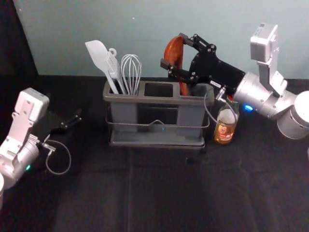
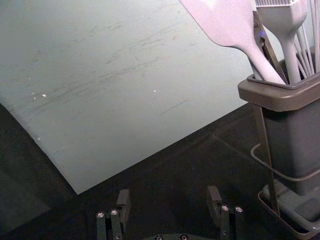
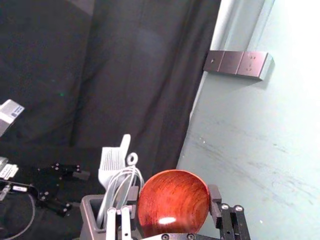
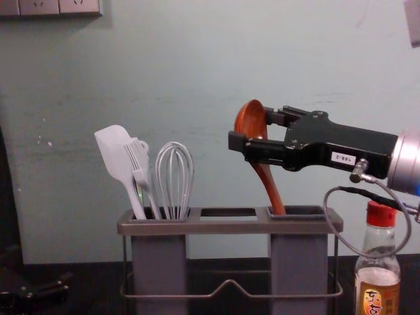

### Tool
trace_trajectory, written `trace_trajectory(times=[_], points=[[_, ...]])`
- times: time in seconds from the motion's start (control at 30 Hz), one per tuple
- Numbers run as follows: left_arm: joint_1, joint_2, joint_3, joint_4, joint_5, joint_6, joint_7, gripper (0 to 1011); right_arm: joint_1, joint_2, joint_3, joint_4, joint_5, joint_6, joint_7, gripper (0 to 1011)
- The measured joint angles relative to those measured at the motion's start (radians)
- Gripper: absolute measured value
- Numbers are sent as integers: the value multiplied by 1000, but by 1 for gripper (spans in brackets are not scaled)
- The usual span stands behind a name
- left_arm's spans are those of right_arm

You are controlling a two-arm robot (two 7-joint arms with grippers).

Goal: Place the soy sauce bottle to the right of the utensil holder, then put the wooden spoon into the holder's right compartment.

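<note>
Clamps the wooden spoon [image 4: 248, 119] by its bowl in the right gripper [image 1: 174, 50], top centre of the head view, handle down in the right compartment of the utensil holder [image 1: 159, 100]. Shows the soy sauce bottle [image 1: 225, 129] right of centre, beside the holder, and the left gripper [image 1: 77, 117] at left, fingers apart.

- Wooden spoon [image 4: 251, 121]: the handle's lower end is hiding inside the right compartment [image 4: 298, 262].
- Spatula [image 4: 115, 152], brush [image 4: 139, 161], whisk [image 4: 174, 180]: their lower ends are hiding inside the left compartment [image 4: 159, 262].
- Soy sauce bottle [image 4: 377, 272]: the base is lying below the chest view's edge; its label's small print is escaping reading in the head view.
</note>
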Motion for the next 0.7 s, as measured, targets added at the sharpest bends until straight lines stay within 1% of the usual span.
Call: trace_trajectory(times=[0.37, 0.53, 0.7], points=[[0, 0, 0, 0, 0, 0, 0, 1005, -70, 49, 24, -84, 1, 14, -23, 839], [0, 0, 0, 0, 0, 0, 0, 1005, -96, 69, 32, -110, 2, 24, -27, 839], [0, 0, 0, 0, 0, 0, 0, 1005, -112, 83, 37, -124, 2, 38, -31, 839]])
